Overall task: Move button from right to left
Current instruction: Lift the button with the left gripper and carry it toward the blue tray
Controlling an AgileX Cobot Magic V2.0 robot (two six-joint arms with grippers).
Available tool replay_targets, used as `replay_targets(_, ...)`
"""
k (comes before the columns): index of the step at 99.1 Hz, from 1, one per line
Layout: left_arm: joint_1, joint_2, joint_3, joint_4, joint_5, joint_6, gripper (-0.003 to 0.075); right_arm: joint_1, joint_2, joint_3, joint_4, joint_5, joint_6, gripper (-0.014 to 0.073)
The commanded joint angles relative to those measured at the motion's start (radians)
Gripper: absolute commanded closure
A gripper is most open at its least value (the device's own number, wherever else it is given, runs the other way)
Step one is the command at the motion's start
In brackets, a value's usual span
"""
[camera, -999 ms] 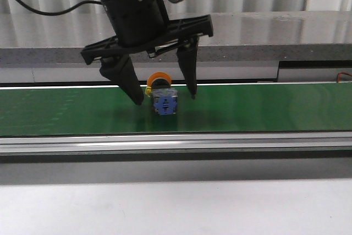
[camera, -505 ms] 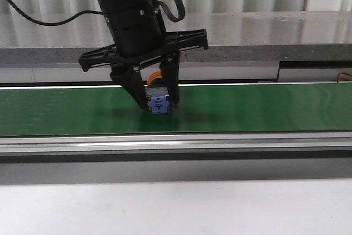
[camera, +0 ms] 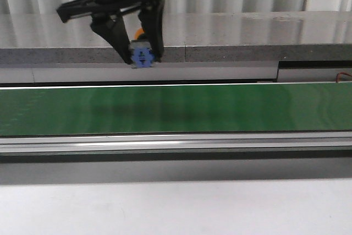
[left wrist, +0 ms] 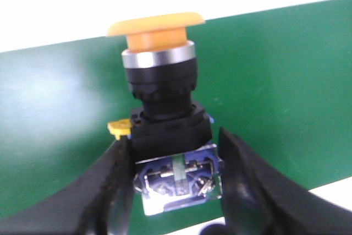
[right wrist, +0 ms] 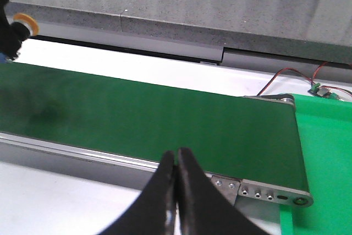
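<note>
one button [camera: 142, 54], two pincers [camera: 141, 59] [right wrist: 176, 191], one green conveyor belt [camera: 220, 108]

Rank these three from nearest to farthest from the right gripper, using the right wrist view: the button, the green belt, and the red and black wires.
1. The green belt: lies just ahead of the shut right gripper fingertips.
2. The red and black wires: beyond the belt's end, by the bright green panel.
3. The button: far along the belt, held up by the left gripper.
</note>
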Motion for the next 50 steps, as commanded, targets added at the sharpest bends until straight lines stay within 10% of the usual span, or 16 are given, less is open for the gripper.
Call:
replay_targets(1,0.044,-0.085,-0.034,0.004,0.023,0.043,0.0607,0.001,0.007,-0.025,0.005,-0.080,-0.013,0.0660)
replay_targets(50,0.381,-0.166,-0.029,0.080,0.229,0.389,0.0607,0.001,0.007,-0.025,0.005,-0.080,-0.013,0.0660)
